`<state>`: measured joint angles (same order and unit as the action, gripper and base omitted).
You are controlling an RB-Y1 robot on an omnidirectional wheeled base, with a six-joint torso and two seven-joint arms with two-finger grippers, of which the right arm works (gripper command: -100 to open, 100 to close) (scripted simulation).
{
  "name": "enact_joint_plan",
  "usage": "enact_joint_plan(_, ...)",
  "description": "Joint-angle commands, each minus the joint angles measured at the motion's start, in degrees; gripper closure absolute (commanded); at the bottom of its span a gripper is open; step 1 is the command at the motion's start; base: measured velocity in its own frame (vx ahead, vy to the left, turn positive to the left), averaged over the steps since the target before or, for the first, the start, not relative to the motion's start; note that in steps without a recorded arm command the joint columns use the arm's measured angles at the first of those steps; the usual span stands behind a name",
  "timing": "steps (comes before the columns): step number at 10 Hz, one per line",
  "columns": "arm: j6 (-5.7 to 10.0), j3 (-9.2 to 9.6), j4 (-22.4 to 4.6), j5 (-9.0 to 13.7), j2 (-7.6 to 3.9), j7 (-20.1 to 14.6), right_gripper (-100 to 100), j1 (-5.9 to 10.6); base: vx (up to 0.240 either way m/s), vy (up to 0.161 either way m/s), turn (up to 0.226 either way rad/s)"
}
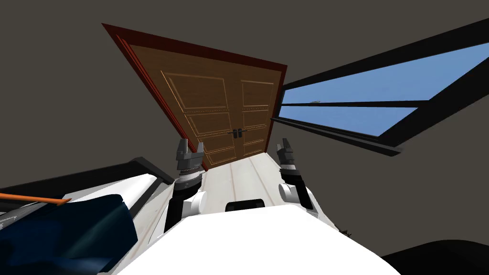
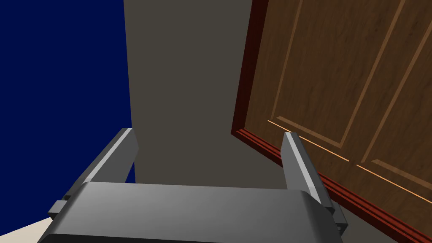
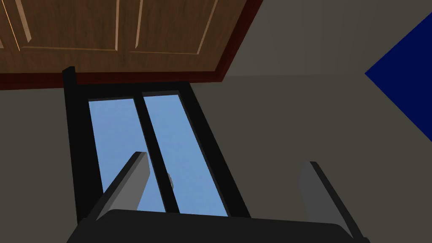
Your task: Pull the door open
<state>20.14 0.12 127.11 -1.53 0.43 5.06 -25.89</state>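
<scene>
A brown panelled double door [image 1: 224,110] in a dark red frame stands ahead across the pale floor, both leaves closed. Two small dark handles [image 1: 238,133] sit at the seam where the leaves meet. My left gripper [image 1: 190,149] hangs open well short of the door, to the left of the handles. In the left wrist view its fingers [image 2: 295,156] stand wide apart, with the door's panels [image 2: 346,93] and frame beyond them. My right gripper [image 1: 285,145] is open too, off to the right of the door, holding nothing. The right wrist view looks past its fingers [image 3: 137,175] at the black-framed window.
A black-framed window [image 1: 363,105] with blue sky fills the wall to the right of the door. At my left stands black-edged white furniture with a dark blue cloth [image 1: 62,234] and an orange strip on it. Pale plank floor [image 1: 243,176] runs up to the door.
</scene>
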Motion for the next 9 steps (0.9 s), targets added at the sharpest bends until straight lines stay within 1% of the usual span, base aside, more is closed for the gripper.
enact_joint_plan(1,0.00,-0.10,-1.6,0.3,-0.73,-0.5,-100,0.70,0.139,0.015,0.054)
enact_joint_plan(3,0.00,-0.21,-3.6,0.7,-1.55,-1.0,-100,1.53,0.127,0.015,0.090)
enact_joint_plan(4,0.00,-0.31,-5.3,1.0,-2.24,-1.5,-100,2.26,0.117,0.013,0.086)
enact_joint_plan(5,0.00,-0.36,-6.2,1.1,-2.59,-1.7,-100,2.63,0.107,0.014,0.075)
enact_joint_plan(6,0.00,-0.48,-8.3,1.5,-3.41,-2.3,-100,3.55,0.140,0.032,0.113)
enact_joint_plan(9,0.00,-0.68,-11.8,2.2,-4.72,-3.3,-100,5.04,0.127,0.021,0.086)
